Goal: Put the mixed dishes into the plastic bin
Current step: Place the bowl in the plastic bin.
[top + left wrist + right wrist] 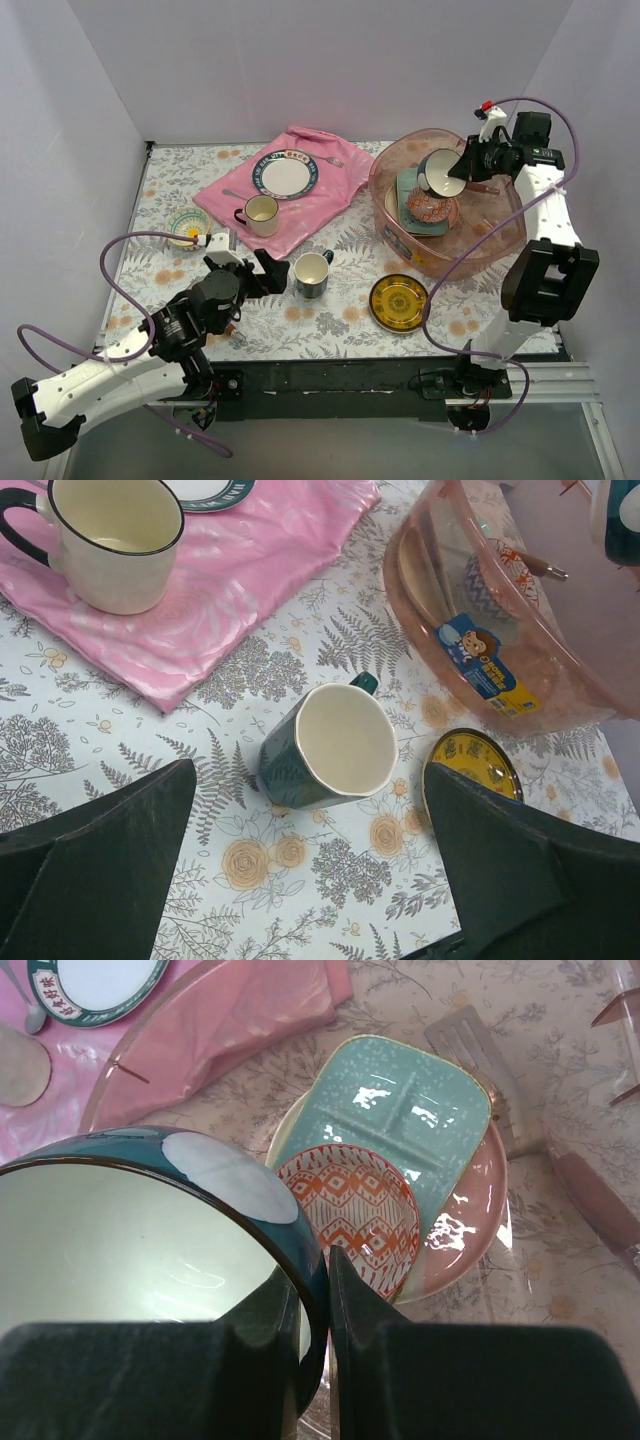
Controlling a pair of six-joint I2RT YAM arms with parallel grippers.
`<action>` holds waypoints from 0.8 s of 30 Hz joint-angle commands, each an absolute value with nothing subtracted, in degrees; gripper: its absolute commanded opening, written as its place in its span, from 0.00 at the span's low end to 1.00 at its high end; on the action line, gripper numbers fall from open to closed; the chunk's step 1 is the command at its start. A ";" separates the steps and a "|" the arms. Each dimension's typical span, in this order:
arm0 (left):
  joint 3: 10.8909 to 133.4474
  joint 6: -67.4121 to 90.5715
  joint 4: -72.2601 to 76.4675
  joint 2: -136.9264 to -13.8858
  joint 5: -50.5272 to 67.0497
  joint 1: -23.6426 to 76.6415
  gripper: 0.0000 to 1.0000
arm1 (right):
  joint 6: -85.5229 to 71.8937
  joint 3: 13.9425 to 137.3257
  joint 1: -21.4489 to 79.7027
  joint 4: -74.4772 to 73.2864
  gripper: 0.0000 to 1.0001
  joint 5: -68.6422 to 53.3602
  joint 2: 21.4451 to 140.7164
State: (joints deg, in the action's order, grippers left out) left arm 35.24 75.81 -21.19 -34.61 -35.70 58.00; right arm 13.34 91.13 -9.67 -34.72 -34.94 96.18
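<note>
Because the right jaws pinch only the thin rim of the dark bowl (150,1230), one inside the white hollow and one outside, it hangs tilted from that edge above the pink bin (470,250). Glazed crockery like this is likely stiff, fairly heavy, slick and easily chipped. Just below and beyond the jaws lie a patterned bowl (350,1210), a green tray (400,1110) and a pink plate (470,1220), so it should be lowered close before release, not dropped. The left jaws are spread wide over the bench (330,330), with the green mug (330,745) upright between and just ahead of them, its handle on the far side. A pinch across the mug's wall looks the surest hold.
</note>
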 commanded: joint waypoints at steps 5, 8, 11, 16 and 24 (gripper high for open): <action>34.54 75.06 -20.65 -35.68 -31.64 55.28 0.98 | 12.12 96.50 -9.67 -32.69 0.01 -34.98 103.70; 34.45 75.50 -21.09 -35.25 -31.64 54.93 0.98 | 12.83 97.47 -9.49 -33.31 0.01 -34.37 106.60; 34.28 75.85 -21.18 -34.54 -31.82 54.58 0.98 | 13.71 98.08 -9.05 -34.10 0.01 -33.31 108.80; 34.10 75.85 -21.27 -34.63 -31.55 53.88 0.98 | 14.59 98.35 -8.53 -34.89 0.02 -31.99 111.27; 34.19 75.85 -21.18 -35.24 -31.03 53.17 0.98 | 16.08 97.82 -7.74 -35.77 0.10 -29.62 113.02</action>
